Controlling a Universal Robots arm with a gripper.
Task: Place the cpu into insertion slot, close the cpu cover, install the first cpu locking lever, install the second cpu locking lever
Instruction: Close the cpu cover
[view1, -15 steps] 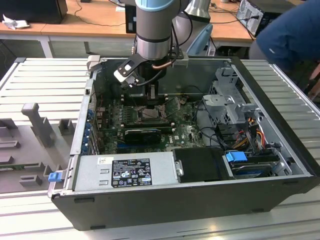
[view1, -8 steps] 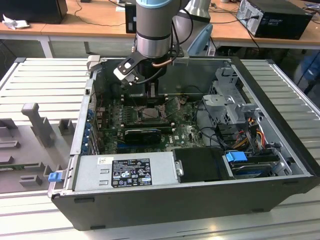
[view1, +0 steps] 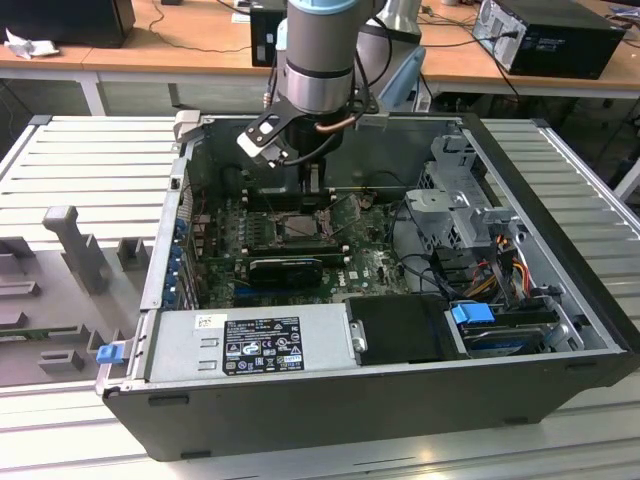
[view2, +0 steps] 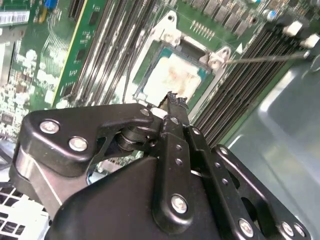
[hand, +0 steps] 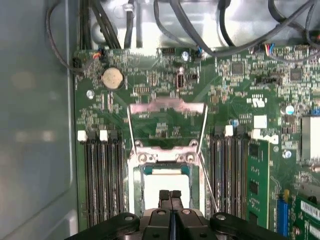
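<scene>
The open computer case (view1: 400, 400) lay on its side on a slatted work surface (view1: 90, 160), with the arm reaching down over the green motherboard (view1: 365, 265). The gripper (view1: 312, 180) hung directly above the processor socket. In both wrist views its fingers were pressed together at the tips, gripper (hand: 170, 194) and gripper (view2: 173, 98) alike, with nothing pinched between them. The cpu (hand: 165, 182) sat flat inside the socket, its silver-grey top uncovered. In the second wrist view the cpu (view2: 175, 75) carried pale smeared residue. Whether the fingertips touched it could not be determined. The cpu cover (hand: 167, 106) stood tipped open, hinged on the side of the socket toward the coin battery (hand: 112, 78), green board visible through its square opening. A thin locking lever (hand: 209, 187) angled away from the socket edge, seen also as the lever (view2: 270, 57) crossing the memory slots (view2: 250, 80).
</scene>
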